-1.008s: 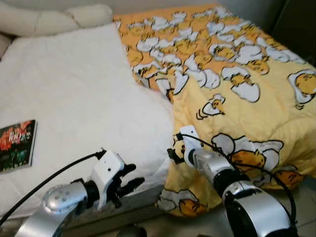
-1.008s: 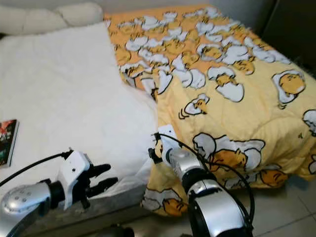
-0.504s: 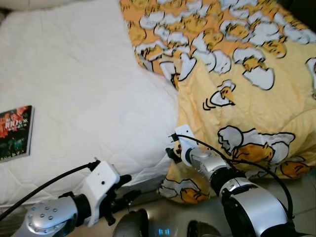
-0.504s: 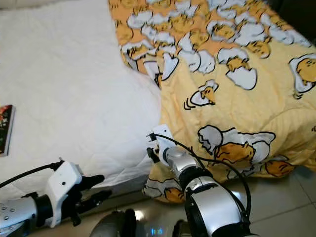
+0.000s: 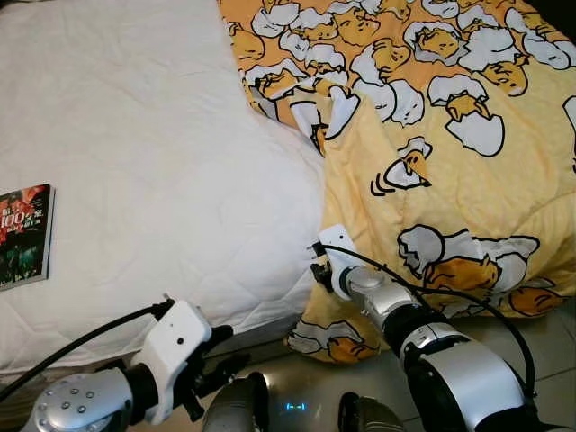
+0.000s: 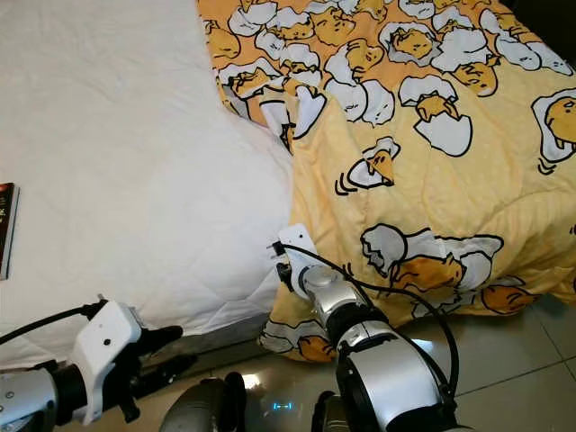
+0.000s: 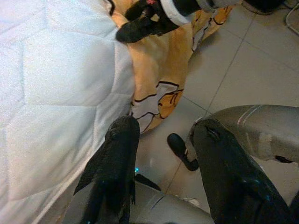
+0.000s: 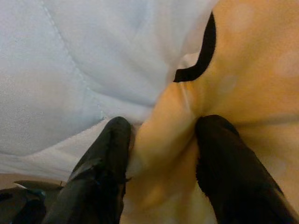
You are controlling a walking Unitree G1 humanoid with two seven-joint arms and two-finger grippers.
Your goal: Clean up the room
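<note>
A yellow blanket [image 5: 450, 180] printed with egg cartoons covers the right half of the bed and hangs over its front edge. My right gripper [image 5: 317, 268] is at that hanging edge, where the blanket meets the white quilted mattress [image 5: 162, 153]. In the right wrist view its open fingers [image 8: 110, 158] stand on either side of a fold of the blanket [image 8: 233, 70], touching it. My left gripper [image 5: 229, 349] hangs open and empty by the mattress's front edge, over the floor. A dark book [image 5: 22, 236] lies on the mattress at the far left.
Shiny grey floor tiles [image 5: 540, 346] run along the front of the bed. My own lower body [image 5: 238, 409] shows below the grippers. The bed's front edge [image 5: 261, 328] stands close before me.
The view has tilted down and closer over the bed's front edge. My left gripper has stayed at about the same height by the mattress edge. The right gripper stays at the blanket's edge.
</note>
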